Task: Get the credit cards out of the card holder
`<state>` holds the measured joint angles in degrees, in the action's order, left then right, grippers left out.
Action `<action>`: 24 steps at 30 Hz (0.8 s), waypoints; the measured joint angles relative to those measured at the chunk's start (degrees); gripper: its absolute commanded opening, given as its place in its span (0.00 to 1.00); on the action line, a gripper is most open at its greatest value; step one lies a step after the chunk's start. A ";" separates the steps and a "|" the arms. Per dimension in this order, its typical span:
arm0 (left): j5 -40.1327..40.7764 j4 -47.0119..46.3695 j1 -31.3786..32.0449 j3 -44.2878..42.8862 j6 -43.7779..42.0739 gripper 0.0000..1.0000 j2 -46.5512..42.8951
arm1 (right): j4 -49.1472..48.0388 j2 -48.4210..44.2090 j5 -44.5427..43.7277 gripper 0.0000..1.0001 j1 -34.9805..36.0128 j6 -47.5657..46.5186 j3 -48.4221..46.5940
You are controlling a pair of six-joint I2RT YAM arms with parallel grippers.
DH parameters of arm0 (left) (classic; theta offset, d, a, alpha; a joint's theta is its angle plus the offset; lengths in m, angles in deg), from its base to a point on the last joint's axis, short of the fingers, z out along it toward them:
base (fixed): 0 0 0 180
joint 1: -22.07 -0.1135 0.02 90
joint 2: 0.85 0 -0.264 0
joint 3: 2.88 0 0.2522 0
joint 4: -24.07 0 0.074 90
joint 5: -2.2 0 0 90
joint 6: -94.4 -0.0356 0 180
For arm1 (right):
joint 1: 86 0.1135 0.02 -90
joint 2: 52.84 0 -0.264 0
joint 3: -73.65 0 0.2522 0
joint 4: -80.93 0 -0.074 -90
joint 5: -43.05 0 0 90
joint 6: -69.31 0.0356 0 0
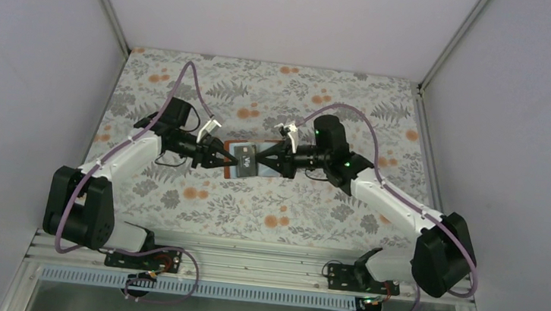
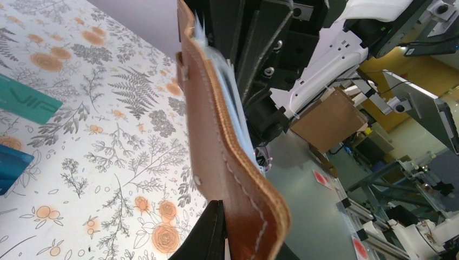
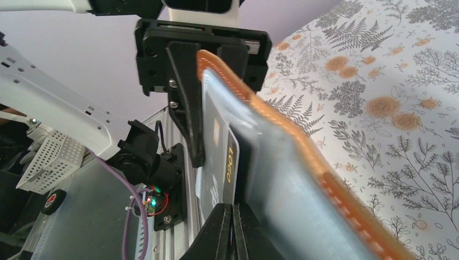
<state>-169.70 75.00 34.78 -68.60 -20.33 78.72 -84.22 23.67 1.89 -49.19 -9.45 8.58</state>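
Both hands face each other: left hand [image 1: 219,158] clamps the card holder [image 2: 216,146], right hand [image 3: 234,227] pinches the black card [image 3: 230,162] lying crosswise between them.

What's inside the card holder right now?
One dark card with gold letters sticks out of the card holder's blue-grey pocket, its edge between the right gripper's closed fingertips. Whether more cards sit behind it is hidden by the pocket.
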 measured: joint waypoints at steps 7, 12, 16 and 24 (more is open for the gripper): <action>0.13 -0.44 0.22 0.00 0.26 0.07 -0.07 | 1.33 -2.86 0.07 0.04 -0.17 -2.21 0.09; 0.24 -0.42 0.22 0.00 0.31 0.03 -0.07 | 1.33 -4.31 0.66 0.04 -0.24 -3.43 0.15; 0.17 -0.11 0.22 0.00 -0.13 0.02 -0.07 | 1.51 -4.00 0.55 0.12 -0.26 -4.04 0.22; -1.66 5.55 0.20 -0.42 -6.56 0.02 -0.04 | 1.25 -1.11 1.81 0.26 -0.26 -3.89 1.11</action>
<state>-171.37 80.55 34.97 -69.02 -26.89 78.68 -82.98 22.56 3.70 -49.45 -13.34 9.69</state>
